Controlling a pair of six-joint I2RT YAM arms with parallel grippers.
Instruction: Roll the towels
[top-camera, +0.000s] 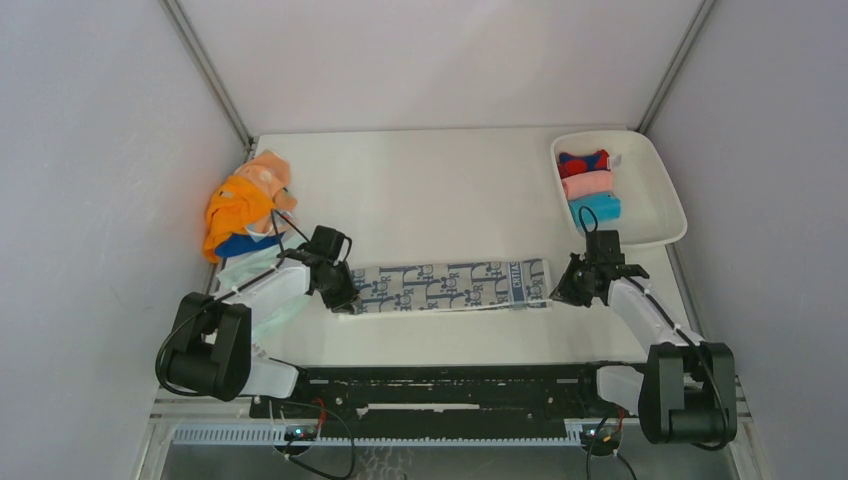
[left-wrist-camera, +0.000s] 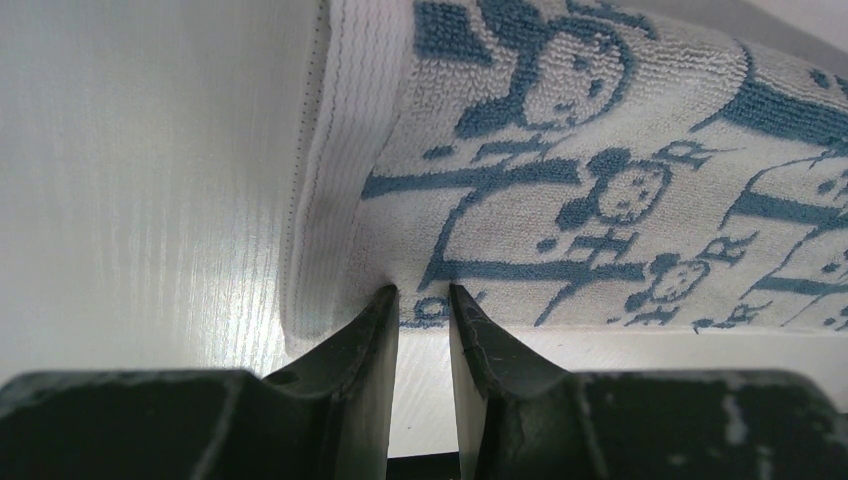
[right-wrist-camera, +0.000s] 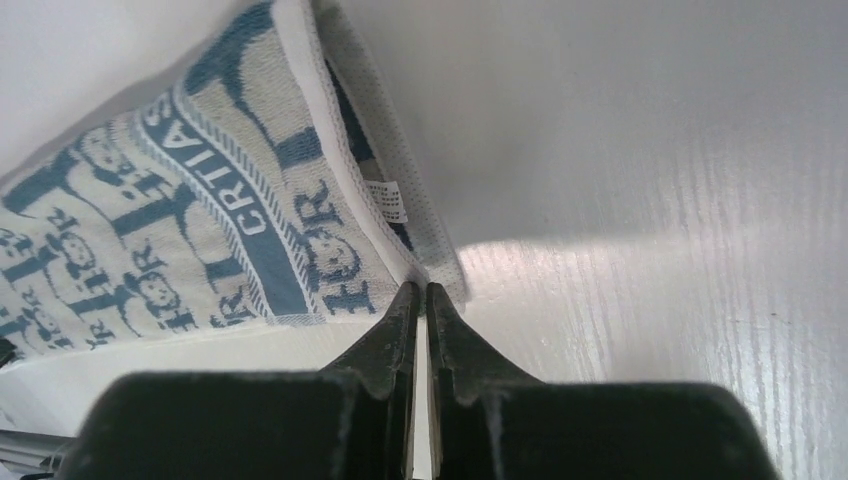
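Top external shows you the printed towel (top-camera: 450, 285) lying flat at the frame's centre as a strip, its long axis running left to right. Your left gripper (top-camera: 345, 293) sits at its left short end and your right gripper (top-camera: 562, 292) at its right short end. Each arm is therefore nearest its own end, with the strip between them. Three rolls (top-camera: 588, 185) lie in the tray (top-camera: 665, 225) at upper right, and a loose pile (top-camera: 245, 205) sits at the left. Left wrist: the jaws stand narrow with a slim gap, tips right against the hem at lower centre, and the towel spreads away to the upper right. You cannot tell whether cloth is nipped. Right wrist: the jaws are closed, tips meeting at the towel's near corner, and the towel runs off to the upper left. Whether a layer is caught between them does not show. A roll would, I judge, have to travel along that long axis, from one short end toward the other.
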